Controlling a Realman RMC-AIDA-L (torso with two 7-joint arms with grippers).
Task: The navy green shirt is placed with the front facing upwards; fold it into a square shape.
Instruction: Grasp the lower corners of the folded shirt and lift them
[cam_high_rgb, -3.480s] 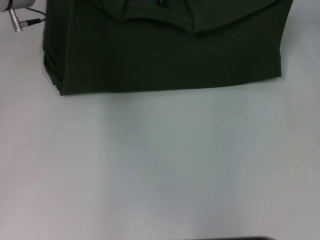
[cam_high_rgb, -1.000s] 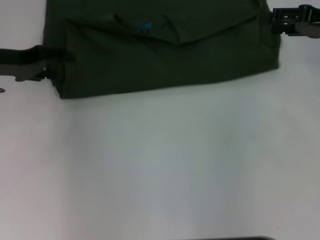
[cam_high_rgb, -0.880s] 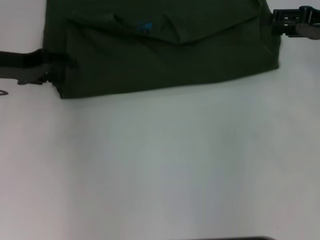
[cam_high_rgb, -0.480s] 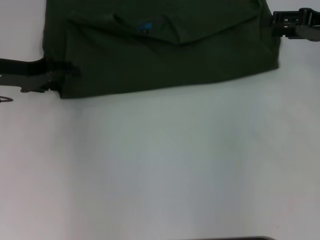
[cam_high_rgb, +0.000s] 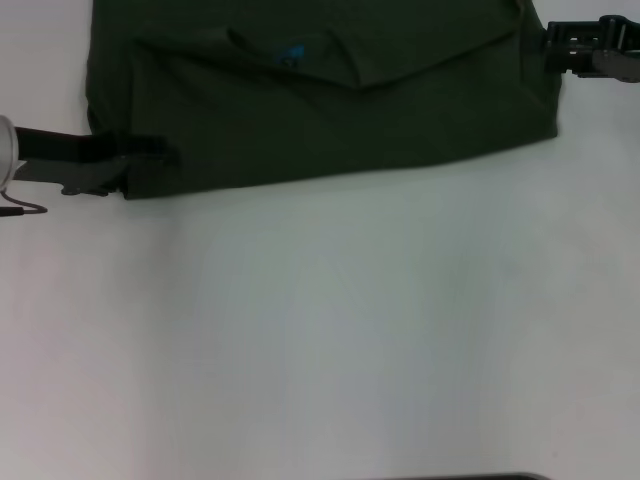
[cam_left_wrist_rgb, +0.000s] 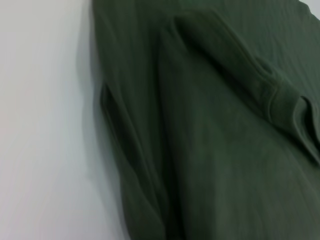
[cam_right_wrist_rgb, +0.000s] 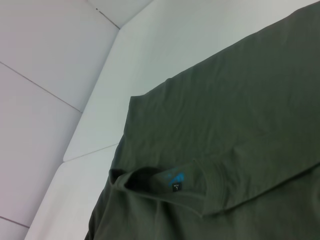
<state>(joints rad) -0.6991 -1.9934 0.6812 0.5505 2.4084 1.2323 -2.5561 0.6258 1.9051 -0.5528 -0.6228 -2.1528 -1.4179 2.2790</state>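
Note:
The navy green shirt (cam_high_rgb: 330, 110) lies folded into a wide block at the far side of the white table, its collar and blue neck label (cam_high_rgb: 290, 52) on top. My left gripper (cam_high_rgb: 140, 168) reaches in from the left at the shirt's near-left corner. It is open: one finger lies over the cloth and the other sits low at the edge. My right gripper (cam_high_rgb: 550, 45) sits against the shirt's far-right edge. The left wrist view is filled by layered folds of the shirt (cam_left_wrist_rgb: 210, 150). In the right wrist view, the shirt (cam_right_wrist_rgb: 240, 125) shows its collar and label (cam_right_wrist_rgb: 175, 179).
Bare white table (cam_high_rgb: 330, 330) stretches from the shirt toward me. A dark strip (cam_high_rgb: 460, 477) shows at the near edge. A thin cable (cam_high_rgb: 25, 210) hangs by the left arm. White wall panels (cam_right_wrist_rgb: 45, 75) stand beyond the table.
My left gripper has come in from the left, moved toward me along the shirt's left edge, and pushed one finger over the near-left corner. The right gripper has opened and come to the right edge.

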